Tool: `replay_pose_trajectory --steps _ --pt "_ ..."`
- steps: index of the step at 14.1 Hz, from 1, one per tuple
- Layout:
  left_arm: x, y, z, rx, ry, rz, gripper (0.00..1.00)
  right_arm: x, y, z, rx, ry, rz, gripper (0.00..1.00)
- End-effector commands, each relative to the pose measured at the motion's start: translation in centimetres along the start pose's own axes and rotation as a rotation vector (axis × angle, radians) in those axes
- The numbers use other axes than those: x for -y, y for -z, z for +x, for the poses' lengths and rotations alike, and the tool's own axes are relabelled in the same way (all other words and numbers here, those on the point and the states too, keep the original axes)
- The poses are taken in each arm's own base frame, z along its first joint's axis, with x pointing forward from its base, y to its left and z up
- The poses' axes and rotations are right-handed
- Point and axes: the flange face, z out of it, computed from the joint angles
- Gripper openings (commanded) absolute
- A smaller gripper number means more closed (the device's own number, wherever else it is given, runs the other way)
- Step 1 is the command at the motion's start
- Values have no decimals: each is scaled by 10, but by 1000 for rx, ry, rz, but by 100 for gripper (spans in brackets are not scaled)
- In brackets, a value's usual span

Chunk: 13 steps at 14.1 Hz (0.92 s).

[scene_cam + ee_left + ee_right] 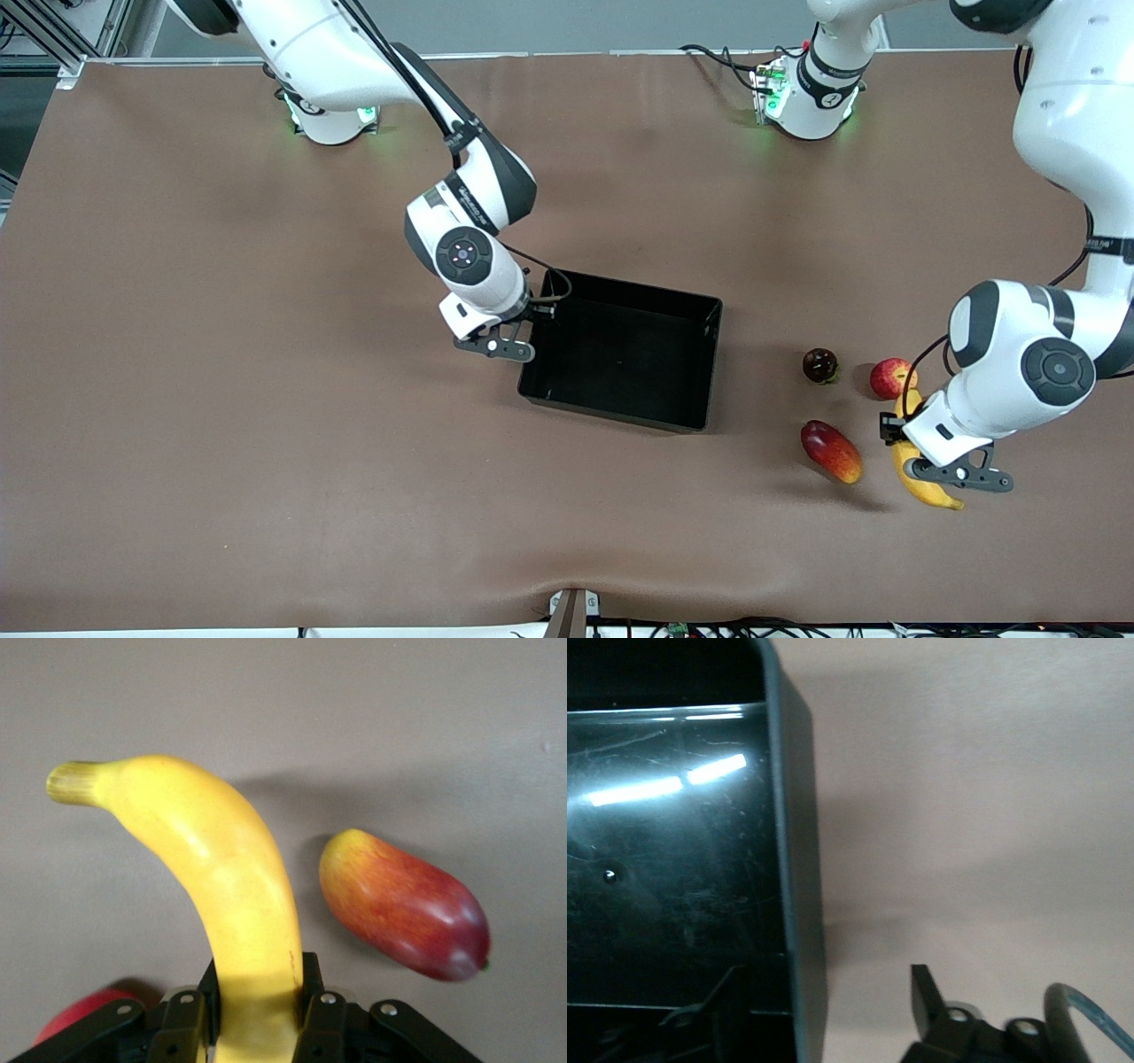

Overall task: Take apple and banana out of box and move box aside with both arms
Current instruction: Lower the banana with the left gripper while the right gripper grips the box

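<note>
**Desk:** Item one?

**Me:** Long curved plain yellow banana (pixel 232 895), out of the box. I have it pinched around its middle in the left gripper (pixel 932 465), low over the brown table mat (pixel 221 399) at the left arm's end; whether it touches the mat I cannot tell.

**Desk:** Item two?

**Me:** Small round red apple with pale yellow patches (pixel 890 378), on the mat just beside the banana, farther from the front camera.

**Desk:** The box?

**Me:** Shallow glossy black plastic tray (pixel 700 416), mid-table, nothing in it. My right gripper (pixel 523 330) straddles its wall at the right arm's end, one finger inside, one outside, jaws apart and not yet gripping.

**Desk:** Others?

**Me:** An oval red-and-yellow mango-like fruit (pixel 831 451) and a small dark round fruit (pixel 819 364), between box and banana (neither is ours).

**Desk:** Step?

**Me:** Setting down the banana, I'd say. Next: release it, bring the left gripper to the box's free wall, clamp both, move together.
</note>
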Motion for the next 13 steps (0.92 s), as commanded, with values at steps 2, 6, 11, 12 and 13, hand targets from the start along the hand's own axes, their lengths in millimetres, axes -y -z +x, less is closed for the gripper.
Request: replay_pose_trajectory --steps 2,6,11,12,13 --pt "14 -26 13 -25 9 4 0 10 3 5 -15 -60 10 0" --pt "17 -61 9 -25 21 -1 0 14 6 12 -21 -85 25 0" --pt "11 -81 4 0 25 -20 0 1 29 25 -8 -104 23 0" --pt "12 -84 3 4 21 -21 2 -3 45 24 5 -106 9 0" --pt "10 -90 2 12 13 -25 29 -9 63 29 8 -119 11 0"
